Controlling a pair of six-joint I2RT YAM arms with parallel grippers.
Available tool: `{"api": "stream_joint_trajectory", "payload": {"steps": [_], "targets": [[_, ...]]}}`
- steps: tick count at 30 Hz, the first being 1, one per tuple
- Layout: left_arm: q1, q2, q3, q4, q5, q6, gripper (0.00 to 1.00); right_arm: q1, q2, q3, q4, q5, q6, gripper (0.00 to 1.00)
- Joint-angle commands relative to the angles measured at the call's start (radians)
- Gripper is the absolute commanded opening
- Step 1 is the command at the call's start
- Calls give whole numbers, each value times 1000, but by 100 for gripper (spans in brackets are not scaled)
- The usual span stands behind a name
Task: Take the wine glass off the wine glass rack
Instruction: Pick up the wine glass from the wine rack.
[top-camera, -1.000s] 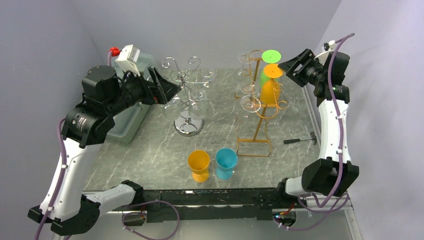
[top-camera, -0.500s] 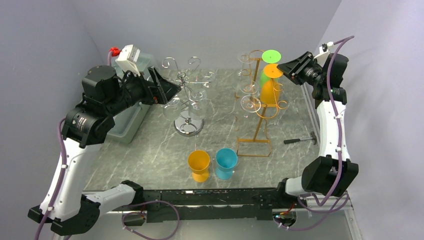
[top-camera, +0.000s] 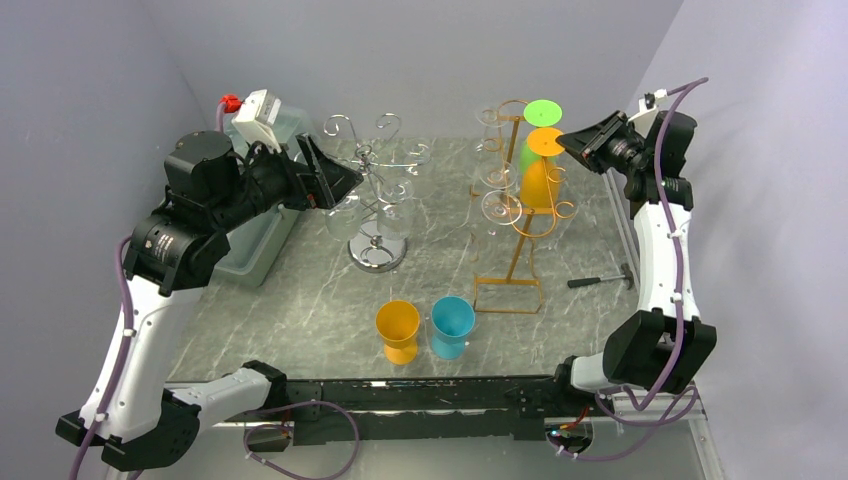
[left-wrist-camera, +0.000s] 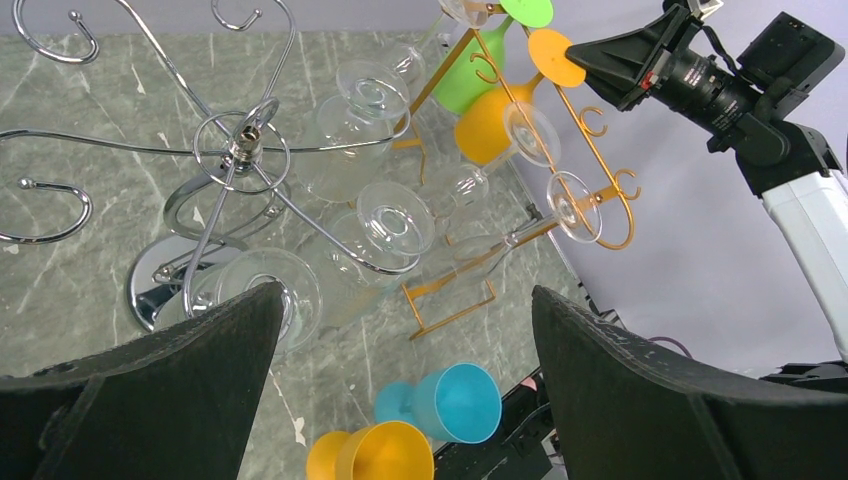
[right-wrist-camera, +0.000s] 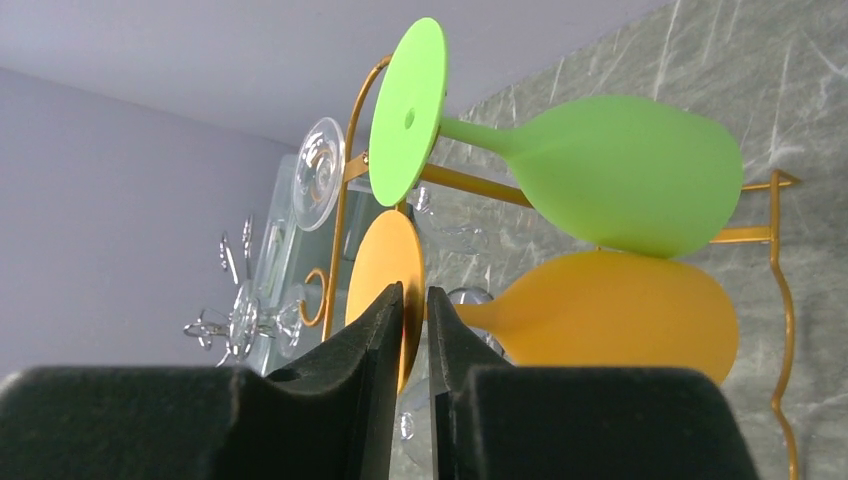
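An orange wine glass hangs upside down on the gold wine glass rack, below a green one. My right gripper is at the rack's top right, and its jaws are pinched on the rim of the orange glass's round foot. In the top view that gripper touches the orange foot. My left gripper stands wide open and holds nothing, level with a silver rack that carries clear glasses.
Clear glasses also hang on the gold rack's left side. An orange cup and a blue cup stand near the front edge. A small hammer lies at the right. A grey bin sits at the left.
The right gripper's jaws have narrowed from wide apart to a pinch on the orange glass's foot, and the wrist has tilted slightly. The left arm has stayed still.
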Motion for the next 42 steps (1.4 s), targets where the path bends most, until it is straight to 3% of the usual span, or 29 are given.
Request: {"api": "stream_joint_trajectory", "payload": {"steps": [1,16,29,42], "targets": [[3,-8,3,44,23,-6,99,-12,-42,-17,66,-24,45,15],[3,-10,-6,49,17,-11,99,-45,-73,-56,151,-52,162,0],[3,-14,-9,50,13,-12,99,-67,-91,-94,247,-26,262,0],[3,-13,-11,56,19,-17,99,-67,-119,-51,169,76,221,0]]}}
